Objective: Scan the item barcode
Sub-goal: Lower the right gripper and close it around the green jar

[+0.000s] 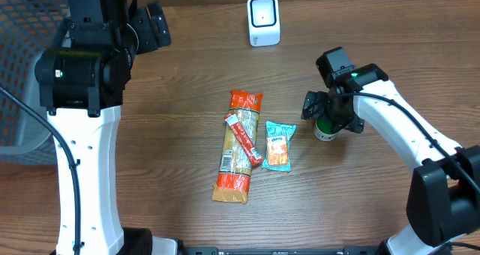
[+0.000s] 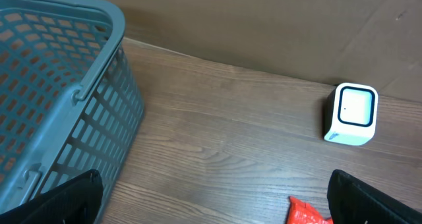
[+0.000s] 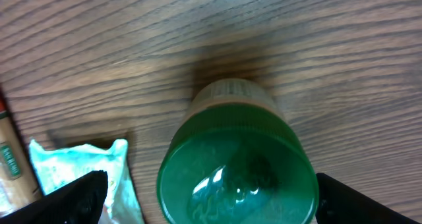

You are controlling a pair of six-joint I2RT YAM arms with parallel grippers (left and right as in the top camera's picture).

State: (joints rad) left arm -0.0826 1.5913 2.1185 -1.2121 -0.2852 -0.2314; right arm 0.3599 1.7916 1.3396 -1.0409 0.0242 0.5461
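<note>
A bottle with a green cap (image 3: pixel 237 174) stands upright on the wooden table, also seen right of centre from overhead as the bottle (image 1: pixel 324 131). My right gripper (image 3: pixel 221 207) hovers over it, open, one finger on each side of the cap and the left one clearly apart from it. From overhead the right gripper (image 1: pixel 331 112) covers most of the bottle. The white scanner (image 1: pixel 263 20) stands at the back; in the left wrist view the scanner (image 2: pixel 353 114) is on the right. My left gripper (image 2: pixel 217 209) is open and empty, raised near the back left (image 1: pixel 155 28).
A long orange-and-yellow packet (image 1: pixel 236 146) lies mid-table with a red stick pack (image 1: pixel 244 139) across it. A teal sachet (image 1: pixel 278 145) lies beside them, just left of the bottle (image 3: pixel 79 165). A grey-blue mesh basket (image 2: pixel 59 85) stands at the far left.
</note>
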